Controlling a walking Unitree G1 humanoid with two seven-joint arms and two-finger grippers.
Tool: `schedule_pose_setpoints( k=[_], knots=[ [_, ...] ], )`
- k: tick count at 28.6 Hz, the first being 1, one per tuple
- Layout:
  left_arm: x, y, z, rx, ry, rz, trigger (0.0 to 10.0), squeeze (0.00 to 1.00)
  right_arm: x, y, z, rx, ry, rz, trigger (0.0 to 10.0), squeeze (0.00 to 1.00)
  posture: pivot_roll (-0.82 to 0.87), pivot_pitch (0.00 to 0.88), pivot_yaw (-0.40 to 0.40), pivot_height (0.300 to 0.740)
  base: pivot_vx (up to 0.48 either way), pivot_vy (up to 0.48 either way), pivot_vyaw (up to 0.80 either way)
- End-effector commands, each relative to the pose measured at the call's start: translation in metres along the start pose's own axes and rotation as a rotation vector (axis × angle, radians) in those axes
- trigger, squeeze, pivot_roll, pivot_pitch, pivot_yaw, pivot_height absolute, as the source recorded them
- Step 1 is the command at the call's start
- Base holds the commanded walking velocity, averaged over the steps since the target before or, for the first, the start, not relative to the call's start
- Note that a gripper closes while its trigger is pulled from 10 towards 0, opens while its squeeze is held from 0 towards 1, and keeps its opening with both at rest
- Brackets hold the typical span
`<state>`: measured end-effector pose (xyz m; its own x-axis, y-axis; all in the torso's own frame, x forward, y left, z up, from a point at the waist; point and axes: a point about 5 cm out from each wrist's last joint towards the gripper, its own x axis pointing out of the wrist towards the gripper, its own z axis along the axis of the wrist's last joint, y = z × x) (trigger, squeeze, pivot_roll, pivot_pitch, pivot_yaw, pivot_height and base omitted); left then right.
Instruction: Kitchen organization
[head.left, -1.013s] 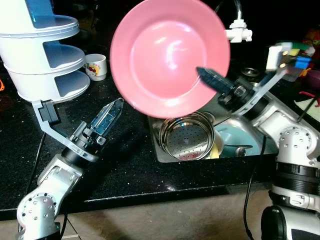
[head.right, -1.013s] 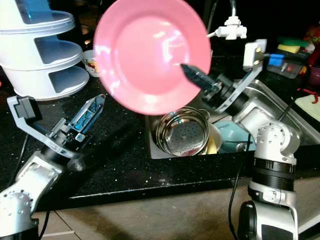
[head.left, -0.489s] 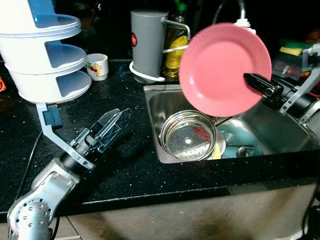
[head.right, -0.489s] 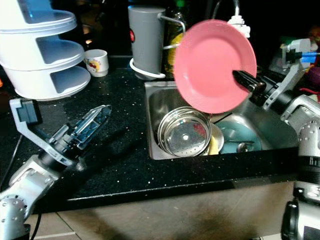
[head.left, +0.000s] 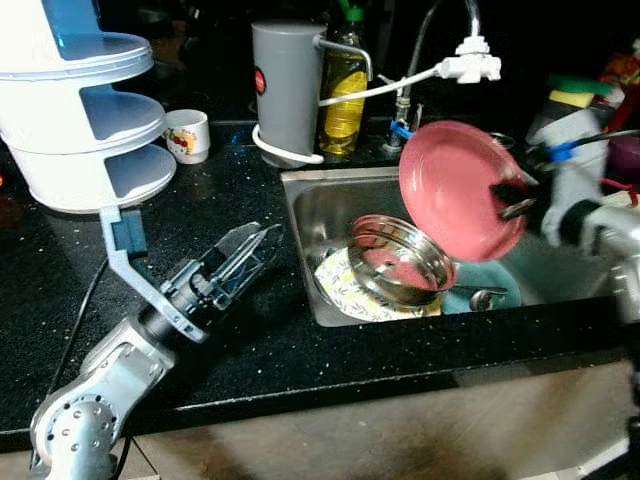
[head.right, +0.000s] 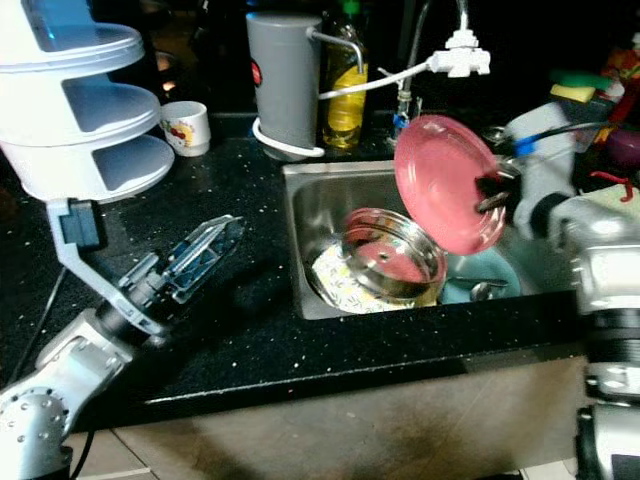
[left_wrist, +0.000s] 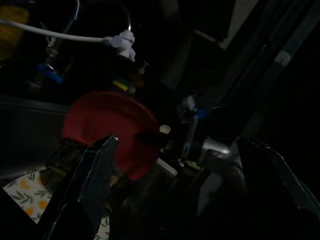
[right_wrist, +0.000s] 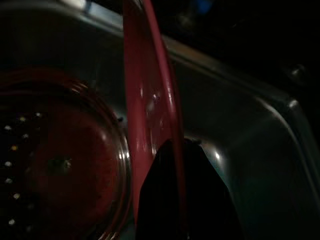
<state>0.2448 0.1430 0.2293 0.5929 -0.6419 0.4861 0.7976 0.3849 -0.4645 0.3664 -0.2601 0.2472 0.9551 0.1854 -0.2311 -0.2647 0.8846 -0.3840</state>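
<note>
We have the pink plate pinched at its rim in our right gripper, held tilted on edge over the sink, just above the steel strainer bowl. Our left gripper hovers over the black worktop left of the sink, fingers parted, holding nothing.

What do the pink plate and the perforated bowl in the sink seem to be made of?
Pink plate: probably glossy plastic or melamine; even colour, soft highlights. It is held in the right gripper.
Perforated bowl: polished metal, likely stainless steel; it mirrors the plate's pink.
</note>
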Motion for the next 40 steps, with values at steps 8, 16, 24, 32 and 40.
schedule_pose_setpoints(
  k=[8, 16, 24, 32, 40],
  knots=[
    [0.001, -0.006, -0.001, 0.016, 0.010, -0.009, 10.0, 0.00, 0.013, -0.003, 0.014, -0.045, -0.008, -0.088, 0.0, 0.00, 0.01, 0.000, -0.053, 0.740, 0.000, 0.000, 0.00],
    [0.001, -0.006, 0.000, 0.019, 0.010, -0.011, 10.0, 0.00, 0.024, 0.019, -0.010, -0.143, 0.177, -0.024, 0.0, 0.00, 0.01, 0.000, -0.049, 0.740, 0.000, 0.000, 0.00],
    [0.002, -0.008, 0.000, 0.021, 0.010, -0.013, 10.0, 0.00, 0.033, 0.032, -0.027, -0.239, 0.336, -0.020, 0.0, 0.00, 0.02, 0.000, -0.055, 0.740, 0.000, 0.000, 0.00],
    [0.002, -0.009, 0.000, 0.023, 0.011, -0.015, 10.0, 0.00, 0.037, 0.043, -0.034, -0.273, 0.400, 0.010, 8.8, 0.00, 0.02, 0.000, -0.056, 0.740, 0.000, 0.000, 0.00],
    [0.003, -0.010, 0.000, 0.026, 0.017, -0.025, 10.0, 0.00, 0.038, 0.048, -0.029, -0.206, 0.357, 0.058, 10.0, 1.00, 0.02, 0.000, -0.055, 0.740, 0.000, 0.000, 0.00]
  ],
)
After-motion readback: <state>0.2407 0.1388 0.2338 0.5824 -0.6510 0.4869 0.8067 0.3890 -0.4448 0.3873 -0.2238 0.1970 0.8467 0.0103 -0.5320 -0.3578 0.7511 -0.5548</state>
